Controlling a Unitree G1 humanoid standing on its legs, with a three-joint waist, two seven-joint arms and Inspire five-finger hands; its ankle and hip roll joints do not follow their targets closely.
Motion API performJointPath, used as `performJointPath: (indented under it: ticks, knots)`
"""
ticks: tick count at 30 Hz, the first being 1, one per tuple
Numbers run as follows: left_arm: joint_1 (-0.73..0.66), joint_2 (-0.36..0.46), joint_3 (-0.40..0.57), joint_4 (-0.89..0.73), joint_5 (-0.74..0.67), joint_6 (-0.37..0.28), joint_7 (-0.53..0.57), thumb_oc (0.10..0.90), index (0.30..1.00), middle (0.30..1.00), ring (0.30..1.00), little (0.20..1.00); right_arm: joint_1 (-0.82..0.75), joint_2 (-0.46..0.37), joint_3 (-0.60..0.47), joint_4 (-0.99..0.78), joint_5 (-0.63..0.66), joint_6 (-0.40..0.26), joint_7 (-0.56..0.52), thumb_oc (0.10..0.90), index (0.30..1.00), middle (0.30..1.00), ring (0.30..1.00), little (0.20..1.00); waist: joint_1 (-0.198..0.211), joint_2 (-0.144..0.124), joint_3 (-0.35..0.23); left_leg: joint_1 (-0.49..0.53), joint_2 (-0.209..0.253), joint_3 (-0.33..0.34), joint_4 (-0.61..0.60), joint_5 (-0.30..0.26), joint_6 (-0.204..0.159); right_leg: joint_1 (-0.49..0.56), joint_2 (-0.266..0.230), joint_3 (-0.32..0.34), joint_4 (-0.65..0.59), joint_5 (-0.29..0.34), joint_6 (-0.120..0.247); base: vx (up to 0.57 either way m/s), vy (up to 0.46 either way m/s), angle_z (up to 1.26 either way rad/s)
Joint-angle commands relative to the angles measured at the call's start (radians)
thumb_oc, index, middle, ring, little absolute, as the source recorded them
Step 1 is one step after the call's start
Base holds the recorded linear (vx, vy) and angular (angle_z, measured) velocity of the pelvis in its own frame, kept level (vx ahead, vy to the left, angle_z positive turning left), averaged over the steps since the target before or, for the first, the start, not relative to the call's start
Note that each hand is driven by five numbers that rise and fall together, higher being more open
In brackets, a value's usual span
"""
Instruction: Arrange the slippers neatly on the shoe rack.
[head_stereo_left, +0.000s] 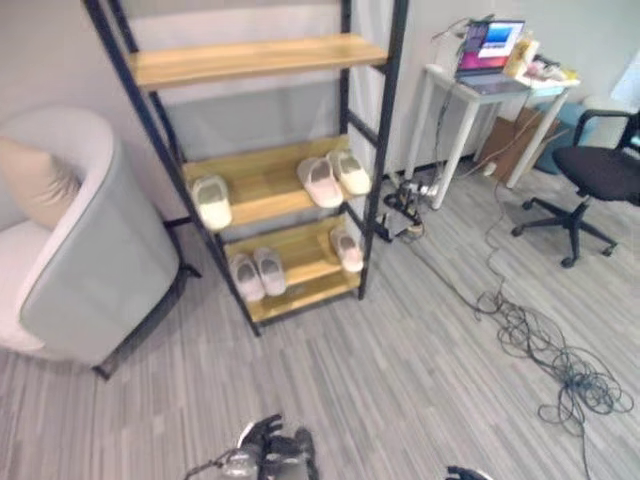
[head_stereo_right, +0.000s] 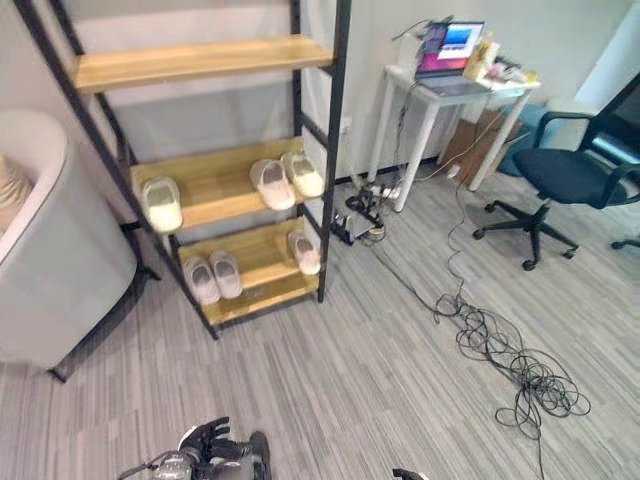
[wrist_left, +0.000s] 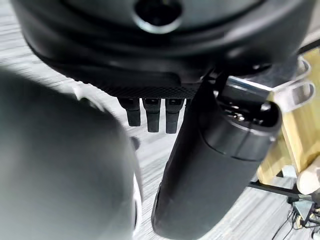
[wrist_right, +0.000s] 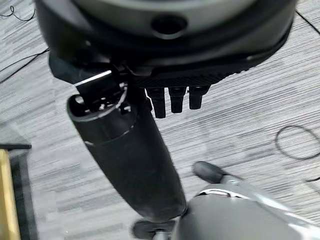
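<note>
The shoe rack (head_stereo_left: 262, 180) has light yellow-brown wooden shelves in a black metal frame. Its slippers (head_stereo_left: 322, 182) are cream, pale pink and greyish. At nine o'clock the armchair (head_stereo_left: 85, 260) is light grey with a beige cushion (head_stereo_left: 38, 180). The floor (head_stereo_left: 380, 370) is grey with fine stripes. At two o'clock stand a white table (head_stereo_left: 470, 100) and black office chair (head_stereo_left: 590, 175).

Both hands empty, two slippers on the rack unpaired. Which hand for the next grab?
Left, probably. The shoe rack stands left of centre, its lone middle-shelf slipper at the left end, and the left hand hangs roughly below it. The right hand sits farther right. Both open, empty.
</note>
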Motion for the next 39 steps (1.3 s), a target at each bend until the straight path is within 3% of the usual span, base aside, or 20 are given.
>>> performJointPath:
  ticks: [1,3,4,5,6,7,10,11,13,17,18,19,20,23,26,28,32,34,36,39]
  knots:
    - [0.051,-0.011,-0.037,-0.028,0.011,-0.011,-0.010,0.800,0.900,0.900,0.900,0.900,-0.048,-0.010,0.000,-0.052,-0.023,-0.027,0.013,0.800,0.900,0.900,0.900,0.900,0.034,-0.005,0.005,0.022,-0.024,-0.048,0.052,-0.005,-0.072,-0.056,-0.062,0.098,0.270,0.415,0.122,0.31,0.155,-0.21]
    - [0.047,-0.007,-0.041,-0.029,0.015,-0.011,-0.010,0.800,0.900,0.900,0.900,0.900,-0.048,-0.007,0.001,-0.059,-0.024,-0.027,0.016,0.800,0.900,0.900,0.900,0.900,0.026,0.010,0.008,0.063,-0.020,-0.058,0.031,-0.011,-0.067,-0.089,-0.079,0.069,0.331,0.416,0.120,0.29,0.105,0.19]
    - [0.040,-0.003,-0.048,-0.037,0.018,-0.012,-0.007,0.800,0.900,0.900,0.900,0.900,-0.048,-0.004,0.003,-0.068,-0.030,-0.027,0.016,0.800,0.900,0.900,0.900,0.900,0.003,0.039,0.010,0.140,-0.023,-0.093,-0.012,-0.021,-0.062,-0.170,-0.089,0.028,0.378,0.399,0.095,0.55,0.073,0.45]
    - [0.036,-0.005,-0.048,-0.049,0.015,-0.012,-0.006,0.800,0.900,0.900,0.900,0.900,-0.047,-0.008,0.002,-0.071,-0.028,-0.025,0.016,0.800,0.900,0.900,0.900,0.900,-0.026,0.042,0.013,0.200,-0.040,-0.122,-0.047,-0.035,-0.070,-0.242,-0.107,-0.005,0.317,0.364,0.078,0.56,0.070,0.37]
    - [0.037,-0.005,-0.047,-0.050,0.015,-0.012,-0.006,0.800,0.900,0.900,0.900,0.900,-0.047,-0.008,0.003,-0.071,-0.027,-0.025,0.016,0.800,0.900,0.900,0.900,0.900,-0.032,0.040,0.017,0.206,-0.044,-0.128,-0.048,-0.037,-0.070,-0.235,-0.111,-0.010,0.322,0.356,0.079,0.59,-0.059,0.74]
    - [0.033,-0.003,-0.054,-0.054,0.019,-0.014,-0.005,0.800,0.900,0.900,0.900,0.900,-0.050,-0.013,0.005,-0.075,-0.023,-0.023,0.014,0.800,0.900,0.900,0.900,0.900,-0.063,0.036,0.020,0.253,-0.061,-0.155,-0.072,-0.050,-0.079,-0.293,-0.109,-0.020,0.213,0.347,0.061,0.44,-0.094,0.89]
    - [0.032,-0.003,-0.060,-0.055,0.023,-0.015,-0.007,0.800,0.900,0.900,0.900,0.900,-0.044,-0.016,0.005,-0.084,-0.018,-0.019,0.016,0.800,0.900,0.900,0.900,0.900,-0.103,0.028,0.031,0.313,-0.075,-0.203,-0.096,-0.084,-0.087,-0.340,-0.092,0.010,0.087,0.361,0.066,0.43,-0.116,0.87]
    - [0.030,-0.002,-0.058,-0.048,0.022,-0.015,-0.007,0.800,0.900,0.900,0.900,0.900,-0.037,-0.022,0.005,-0.087,-0.014,-0.014,0.019,0.800,0.900,0.900,0.900,0.900,-0.131,0.019,0.036,0.349,-0.083,-0.233,-0.110,-0.105,-0.089,-0.386,-0.083,0.059,0.011,0.395,0.081,0.27,-0.069,0.66]
    - [0.035,0.002,-0.064,-0.031,0.021,-0.017,-0.006,0.800,0.900,0.900,0.900,0.900,-0.032,-0.032,0.012,-0.090,-0.015,-0.007,0.026,0.800,0.900,0.900,0.900,0.900,-0.152,0.025,0.041,0.393,-0.071,-0.254,-0.111,-0.125,-0.093,-0.428,-0.083,0.069,-0.005,0.425,0.093,0.36,-0.111,0.60]
    - [0.043,-0.005,-0.065,-0.014,0.030,-0.018,-0.012,0.800,0.900,0.900,0.900,0.900,-0.011,-0.027,0.007,-0.080,-0.019,-0.011,0.030,0.800,0.900,0.900,0.900,0.900,-0.154,0.013,0.007,0.406,-0.052,-0.272,-0.047,-0.129,-0.120,-0.362,-0.060,0.074,-0.021,0.430,0.082,0.23,-0.161,0.55]
    - [0.047,-0.008,-0.062,-0.016,0.032,-0.017,-0.015,0.800,0.900,0.900,0.900,0.900,-0.005,-0.032,-0.002,-0.066,-0.017,-0.016,0.024,0.800,0.900,0.900,0.900,0.900,-0.147,-0.008,-0.013,0.365,-0.042,-0.273,0.071,-0.076,-0.147,-0.320,-0.059,0.067,-0.049,0.430,0.068,0.23,-0.199,0.52]
    - [0.048,-0.009,-0.063,-0.016,0.032,-0.017,-0.015,0.800,0.900,0.900,0.900,0.900,-0.004,-0.033,-0.002,-0.066,-0.017,-0.016,0.024,0.800,0.900,0.900,0.900,0.900,-0.145,0.003,-0.012,0.369,-0.030,-0.272,0.079,-0.092,-0.149,-0.314,-0.048,0.065,-0.049,0.422,0.069,0.26,-0.276,0.41]
    - [0.047,-0.012,-0.058,-0.021,0.025,-0.016,-0.015,0.800,0.900,0.900,0.900,0.900,-0.001,-0.040,-0.008,-0.070,-0.010,-0.019,0.019,0.800,0.900,0.900,0.900,0.900,-0.136,-0.020,-0.006,0.300,-0.003,-0.242,0.230,-0.056,-0.163,-0.264,-0.048,0.068,-0.068,0.412,0.051,0.14,-0.134,0.28]
    - [0.049,-0.013,-0.059,-0.024,0.021,-0.015,-0.012,0.800,0.900,0.900,0.900,0.900,-0.004,-0.043,-0.010,-0.062,-0.005,-0.018,0.016,0.800,0.900,0.900,0.900,0.900,-0.128,-0.033,-0.004,0.266,0.024,-0.205,0.300,-0.058,-0.162,-0.223,-0.039,0.066,-0.094,0.391,0.030,0.14,-0.129,0.08]
    - [0.048,-0.015,-0.066,-0.030,0.020,-0.012,-0.012,0.800,0.900,0.900,0.900,0.900,-0.005,-0.046,-0.012,-0.055,-0.001,-0.018,0.014,0.800,0.900,0.900,0.900,0.900,-0.106,-0.043,-0.004,0.200,-0.002,-0.165,0.191,-0.116,-0.130,-0.171,-0.033,0.062,-0.128,0.356,0.027,0.15,-0.052,-0.05]
    - [0.048,-0.017,-0.068,-0.033,0.022,-0.012,-0.013,0.800,0.900,0.900,0.900,0.900,-0.003,-0.046,-0.012,-0.055,-0.001,-0.018,0.012,0.800,0.900,0.900,0.900,0.900,-0.099,-0.044,-0.001,0.178,-0.012,-0.149,0.152,-0.123,-0.125,-0.157,-0.031,0.063,-0.133,0.343,0.029,0.11,0.005,0.18]
    - [0.049,-0.015,-0.077,-0.037,0.026,-0.008,-0.012,0.800,0.900,0.900,0.900,0.900,0.003,-0.041,-0.011,-0.057,0.004,-0.014,0.010,0.800,0.900,0.900,0.900,0.900,-0.075,-0.044,0.022,0.034,-0.007,-0.064,0.091,-0.054,-0.136,-0.097,-0.014,0.082,-0.138,0.311,0.020,0.11,0.022,0.05]
    - [0.054,-0.014,-0.072,-0.028,0.024,-0.008,-0.010,0.800,0.900,0.900,0.900,0.900,0.007,-0.033,-0.010,-0.057,0.000,-0.016,0.010,0.800,0.900,0.900,0.900,0.900,-0.072,-0.039,0.021,0.055,-0.017,-0.065,0.076,-0.054,-0.137,-0.090,-0.002,0.094,-0.134,0.307,0.025,0.12,0.066,-0.07]
    - [0.063,-0.019,-0.060,-0.012,0.026,-0.005,-0.007,0.800,0.900,0.900,0.900,0.900,0.006,-0.021,0.001,-0.039,-0.013,-0.019,0.009,0.800,0.900,0.900,0.900,0.900,-0.066,-0.025,0.002,0.138,-0.059,-0.092,-0.029,-0.064,-0.125,-0.087,0.006,0.106,-0.130,0.304,0.037,0.16,0.111,-0.30]
    - [0.067,-0.019,-0.053,-0.011,0.026,-0.006,-0.005,0.800,0.900,0.900,0.900,0.900,0.000,-0.021,0.008,-0.029,-0.022,-0.018,0.011,0.800,0.900,0.900,0.900,0.900,-0.058,-0.020,-0.003,0.168,-0.069,-0.087,-0.058,-0.065,-0.118,-0.089,0.003,0.110,-0.110,0.298,0.044,0.07,0.099,-0.47]
